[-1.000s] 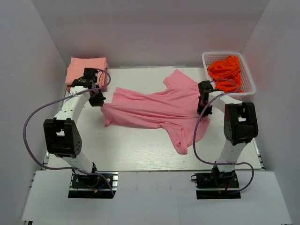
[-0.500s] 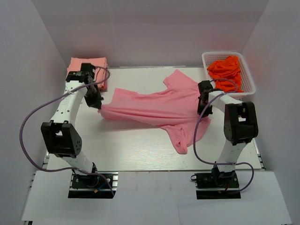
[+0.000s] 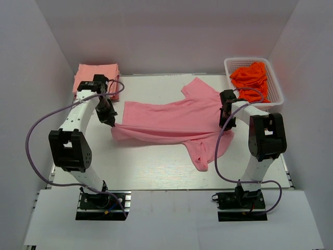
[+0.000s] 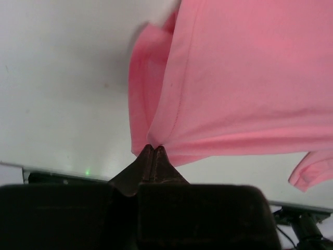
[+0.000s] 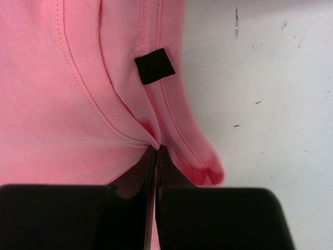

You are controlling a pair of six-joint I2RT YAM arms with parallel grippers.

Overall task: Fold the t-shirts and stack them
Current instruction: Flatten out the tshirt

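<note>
A rose-pink t-shirt [image 3: 171,120] lies stretched across the middle of the table, pulled taut between both arms. My left gripper [image 3: 112,124] is shut on its left edge; in the left wrist view the cloth [image 4: 234,78] rises from the pinched fingertips [image 4: 153,148]. My right gripper [image 3: 225,124] is shut on the shirt's right side, the hem [image 5: 104,78] bunching at the closed tips [image 5: 157,148], beside a small black tag [image 5: 154,65]. A folded salmon-peach t-shirt pile [image 3: 95,77] sits at the back left. Orange-red t-shirts [image 3: 251,75] fill the basket.
The white lattice basket [image 3: 276,88] stands at the back right corner. A sleeve [image 3: 200,153] of the pink shirt trails toward the front of the white table [image 3: 145,166]. Grey walls close in on three sides.
My left gripper has swung with the shirt's left edge, first toward the back left, then slightly forward and right, flattening the cloth. The right arm has held still.
</note>
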